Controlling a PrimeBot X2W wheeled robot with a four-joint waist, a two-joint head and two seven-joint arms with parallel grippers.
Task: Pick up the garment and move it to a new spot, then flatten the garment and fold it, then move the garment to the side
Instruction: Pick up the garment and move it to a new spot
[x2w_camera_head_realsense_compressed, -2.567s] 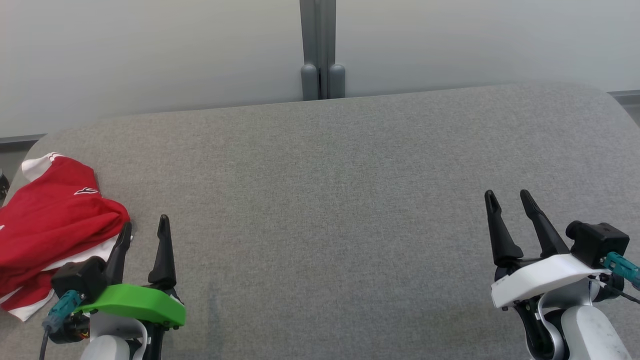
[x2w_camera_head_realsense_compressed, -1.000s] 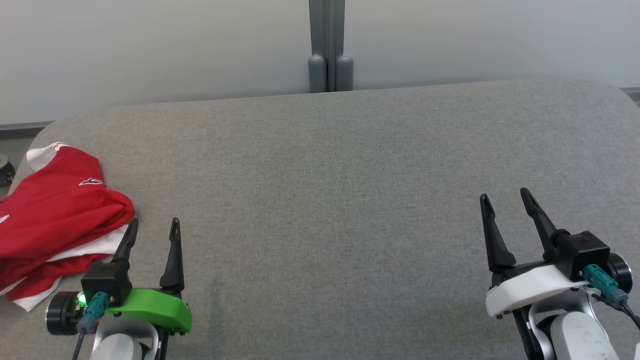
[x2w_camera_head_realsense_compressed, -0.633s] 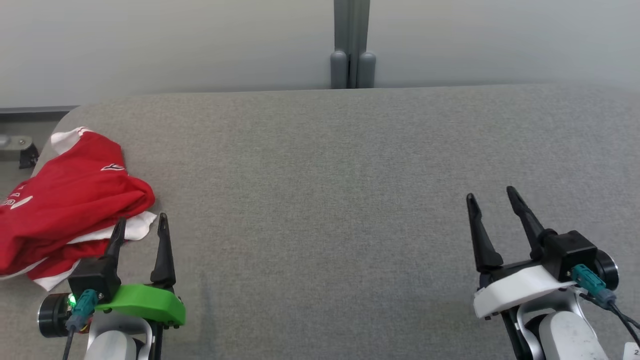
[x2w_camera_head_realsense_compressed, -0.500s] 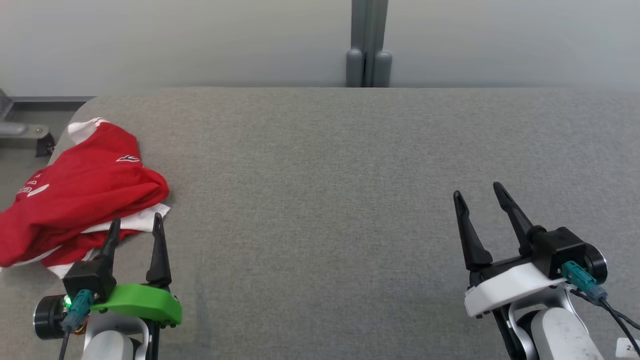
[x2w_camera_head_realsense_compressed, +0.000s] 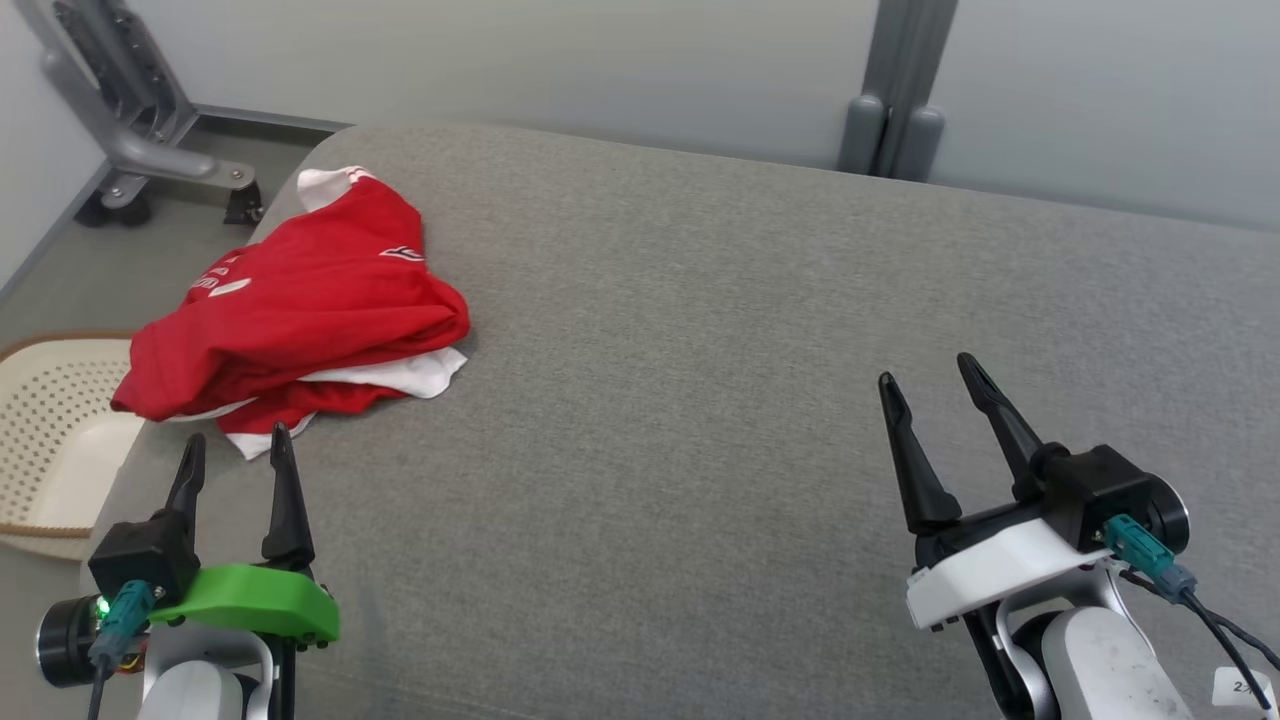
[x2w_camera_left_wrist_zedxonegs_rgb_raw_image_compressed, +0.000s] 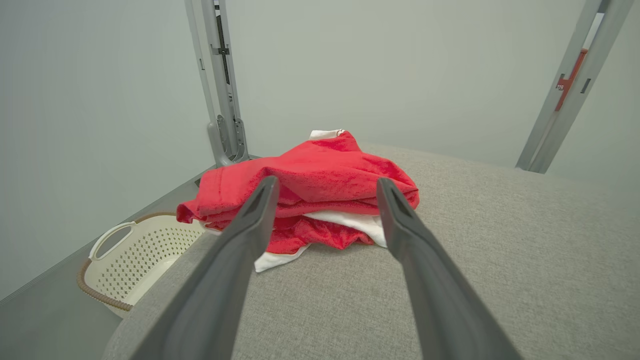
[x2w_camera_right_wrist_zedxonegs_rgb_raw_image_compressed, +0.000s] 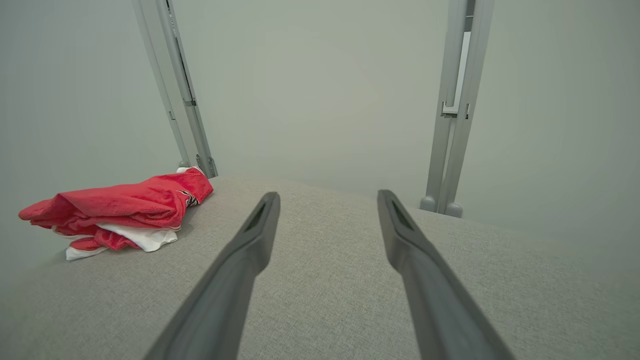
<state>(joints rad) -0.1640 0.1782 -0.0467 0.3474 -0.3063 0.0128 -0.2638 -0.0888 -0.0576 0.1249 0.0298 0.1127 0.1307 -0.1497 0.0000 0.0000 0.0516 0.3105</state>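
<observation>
Lying bunched in a heap, the red and white garment (x2w_camera_head_realsense_compressed: 300, 300) is being seen at the far left corner of the grey padded table (x2w_camera_head_realsense_compressed: 700, 350), close to the left edge, with a white layer sticking out from under the red on its near side. White lettering and a small logo are being shown on the top red fold, too small to be read. The left gripper (x2w_camera_head_realsense_compressed: 235, 445) is being held just beside the garment's near white corner, fingers pointed at the heap, jaws being kept wide and nothing being gripped; whether the tips are touching the cloth cannot be told. In the left wrist view the garment is being framed between the two dark fingers (x2w_camera_left_wrist_zedxonegs_rgb_raw_image_compressed: 240, 240). The right gripper (x2w_camera_head_realsense_compressed: 925, 368) is being held over the bare right part of the table, well apart from the garment, jaws likewise spread wide and nothing being carried. In the right wrist view the garment is being seen far off to the left of the fingers. A cream perforated basket (x2w_camera_head_realsense_compressed: 50, 440) with a brown rim is being seen on the floor beside the table's left edge. A grey metal stand (x2w_camera_head_realsense_compressed: 130, 110) on wheels is being seen past the far left corner, and a pair of grey posts (x2w_camera_head_realsense_compressed: 895, 90) behind the far edge.
</observation>
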